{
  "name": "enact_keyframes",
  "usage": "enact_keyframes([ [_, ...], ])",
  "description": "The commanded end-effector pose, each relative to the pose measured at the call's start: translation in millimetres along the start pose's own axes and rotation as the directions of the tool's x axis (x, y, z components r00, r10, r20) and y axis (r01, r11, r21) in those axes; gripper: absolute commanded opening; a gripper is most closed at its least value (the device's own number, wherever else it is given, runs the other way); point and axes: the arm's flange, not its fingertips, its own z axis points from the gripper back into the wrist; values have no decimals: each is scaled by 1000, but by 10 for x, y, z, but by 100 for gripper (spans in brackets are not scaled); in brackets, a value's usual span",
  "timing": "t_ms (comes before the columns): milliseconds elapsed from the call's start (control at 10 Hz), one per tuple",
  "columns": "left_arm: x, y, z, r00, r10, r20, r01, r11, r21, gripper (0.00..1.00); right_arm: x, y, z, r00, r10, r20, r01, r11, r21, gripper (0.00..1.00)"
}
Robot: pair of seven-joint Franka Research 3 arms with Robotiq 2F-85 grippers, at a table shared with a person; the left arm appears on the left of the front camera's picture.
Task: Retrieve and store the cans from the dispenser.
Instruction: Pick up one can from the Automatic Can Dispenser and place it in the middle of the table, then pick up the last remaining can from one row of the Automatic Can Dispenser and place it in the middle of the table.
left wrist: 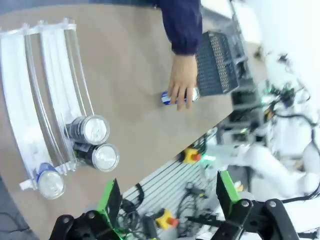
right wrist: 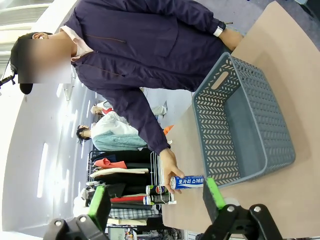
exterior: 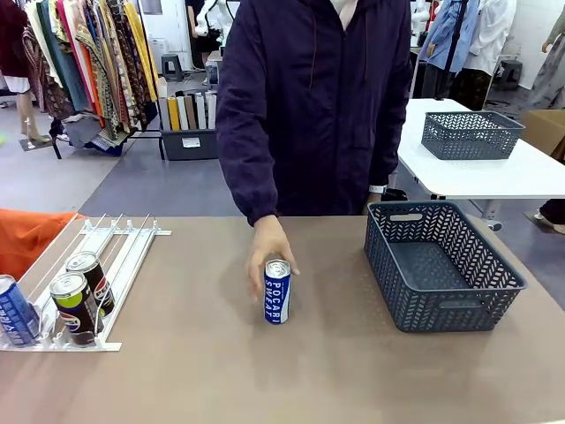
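Left end effector [left wrist: 167,192] gapes; person's hand [left wrist: 182,80] mostly hides blue can [left wrist: 165,98].

Beyond our left fingers [left wrist: 109,200] we find bare table [left wrist: 130,60] between the dispenser [left wrist: 20,90] and the person's hand [left wrist: 182,82], which wraps the blue can [left wrist: 167,98], while beyond our right fingers [right wrist: 214,195] the walls of the basket [right wrist: 220,130] block a low pass, its top open.
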Motion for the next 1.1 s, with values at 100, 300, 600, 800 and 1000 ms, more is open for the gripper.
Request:
enact_keyframes([
  [100, -468, 686, 82, 981, 100, 165, -59, 969, -241, 100, 15, 8, -19, 1000, 25, 14, -25, 999, 29, 100],
  [300, -427, 663, 172, 986, 112, 124, -89, 980, -177, 100, 15, 8, -19, 1000, 25, 14, -25, 999, 29, 100],
  [600, -427, 663, 172, 986, 112, 124, -89, 980, -177, 100, 15, 8, -19, 1000, 25, 14, -25, 999, 29, 100],
  [800, -427, 663, 172, 986, 112, 124, -89, 980, -177, 100, 15, 8, -19, 1000, 25, 14, -25, 999, 29, 100],
  [1000, -427, 663, 172, 986, 112, 124, -89, 980, -177, 100, 15, 8, -19, 1000, 25, 14, -25, 999, 29, 100],
])
